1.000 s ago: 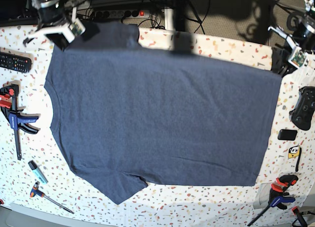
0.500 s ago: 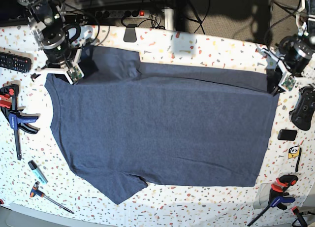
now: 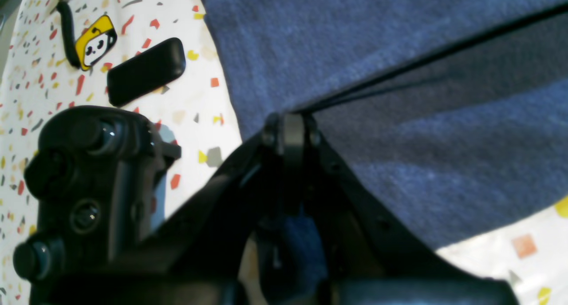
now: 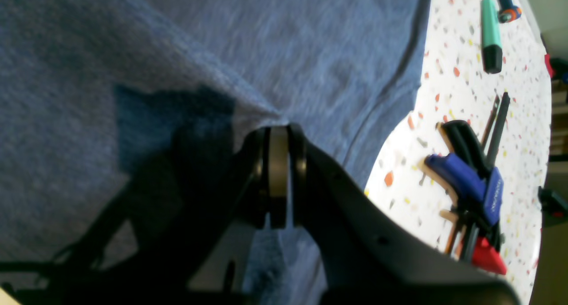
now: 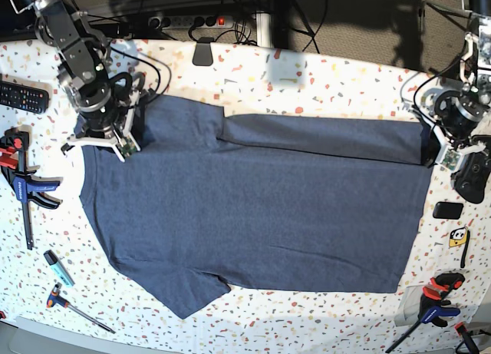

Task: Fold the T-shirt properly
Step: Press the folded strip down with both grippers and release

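The dark slate-blue T-shirt (image 5: 253, 216) lies spread on the speckled table, plain side up. Its far edge is turned over toward the near side in a narrow band (image 5: 322, 135). My right gripper (image 5: 103, 143) stands at the shirt's left shoulder end, by the far sleeve (image 5: 180, 112). In the right wrist view this gripper (image 4: 278, 136) is shut on a pinch of the T-shirt (image 4: 310, 52). My left gripper (image 5: 441, 154) is at the hem end on the right. In the left wrist view it (image 3: 288, 123) is shut on the folded edge of the T-shirt (image 3: 355, 43).
Left of the shirt lie a remote (image 5: 23, 97), a blue clamp (image 5: 27, 185), a green marker (image 5: 57, 267) and a screwdriver (image 5: 77, 306). On the right are a black game controller (image 5: 476, 170), a small black box (image 5: 447, 210), a yellow sticker (image 5: 459, 236) and another clamp (image 5: 433, 304).
Both grippers have come down from higher up over the far part of the table toward the near side. They carried the shirt's far edge with them, so it now lies folded over the body.
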Robot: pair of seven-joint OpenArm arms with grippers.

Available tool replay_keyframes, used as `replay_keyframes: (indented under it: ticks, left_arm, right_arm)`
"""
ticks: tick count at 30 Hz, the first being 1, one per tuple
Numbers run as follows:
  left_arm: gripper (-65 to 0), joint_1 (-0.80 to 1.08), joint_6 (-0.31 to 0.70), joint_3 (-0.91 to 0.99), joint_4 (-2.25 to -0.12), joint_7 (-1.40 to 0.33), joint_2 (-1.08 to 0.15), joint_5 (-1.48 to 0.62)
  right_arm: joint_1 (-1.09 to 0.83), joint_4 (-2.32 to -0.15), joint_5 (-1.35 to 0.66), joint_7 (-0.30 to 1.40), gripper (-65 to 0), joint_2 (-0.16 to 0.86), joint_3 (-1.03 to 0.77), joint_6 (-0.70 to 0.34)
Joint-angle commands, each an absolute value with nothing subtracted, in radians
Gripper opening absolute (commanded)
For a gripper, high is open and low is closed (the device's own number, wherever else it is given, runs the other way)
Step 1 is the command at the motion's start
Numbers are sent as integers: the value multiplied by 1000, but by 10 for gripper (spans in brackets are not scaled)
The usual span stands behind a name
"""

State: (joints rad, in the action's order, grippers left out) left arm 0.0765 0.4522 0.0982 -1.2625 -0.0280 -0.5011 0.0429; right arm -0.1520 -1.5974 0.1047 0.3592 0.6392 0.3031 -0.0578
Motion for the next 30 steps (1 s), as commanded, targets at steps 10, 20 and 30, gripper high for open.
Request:
replay_keyframes:
  ticks: [10,20,30]
  left_arm:
    - [-650,39,439,109,-1271,37,-504,55]
    - [-650,25,439,109,-1271,38,-499,85]
    - [-417,25,437,110,-1272,38,-500,85]
  right_arm:
    - [-127,-1608,126,328,-650,643,295,-59]
    - [-91,-1608,110,321,-650,643,295,-90]
    - [-67,-1612,97,326,-393,646,295,-15]
